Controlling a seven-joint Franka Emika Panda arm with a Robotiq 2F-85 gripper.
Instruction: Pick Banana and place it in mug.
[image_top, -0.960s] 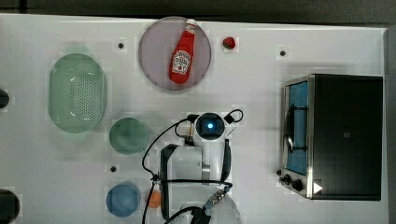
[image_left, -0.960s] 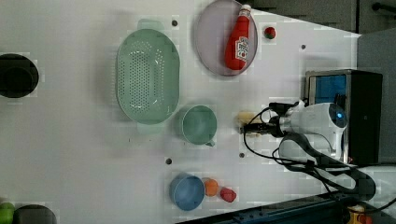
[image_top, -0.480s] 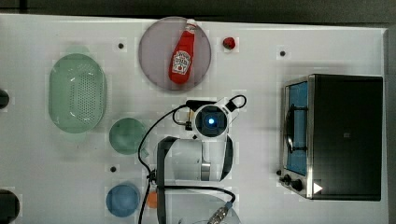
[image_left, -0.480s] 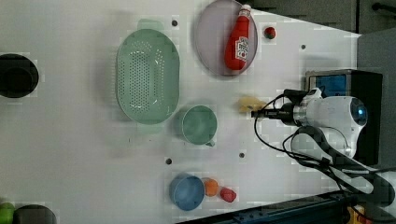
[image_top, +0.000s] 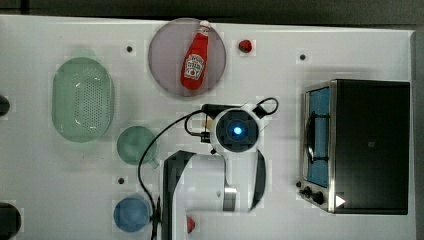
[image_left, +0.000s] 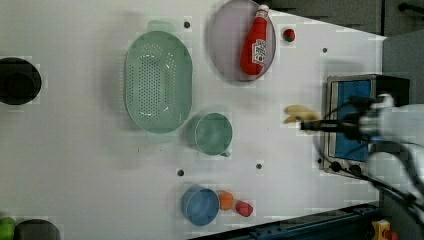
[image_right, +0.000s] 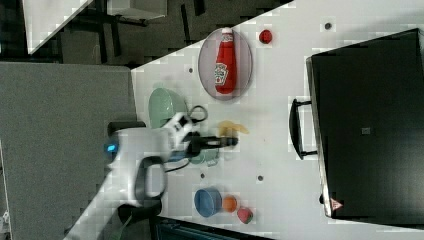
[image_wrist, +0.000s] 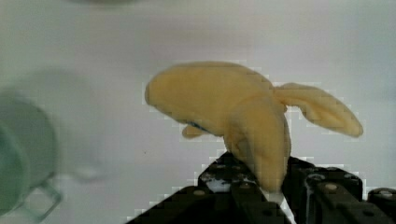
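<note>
The gripper (image_wrist: 261, 186) was clamped on the banana (image_wrist: 233, 112), apparently lifted off the counter (image_left: 75, 165), near the mug (image_left: 213, 133)

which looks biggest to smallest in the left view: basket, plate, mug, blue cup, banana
1. basket
2. plate
3. mug
4. blue cup
5. banana, partly hidden by the gripper
</note>
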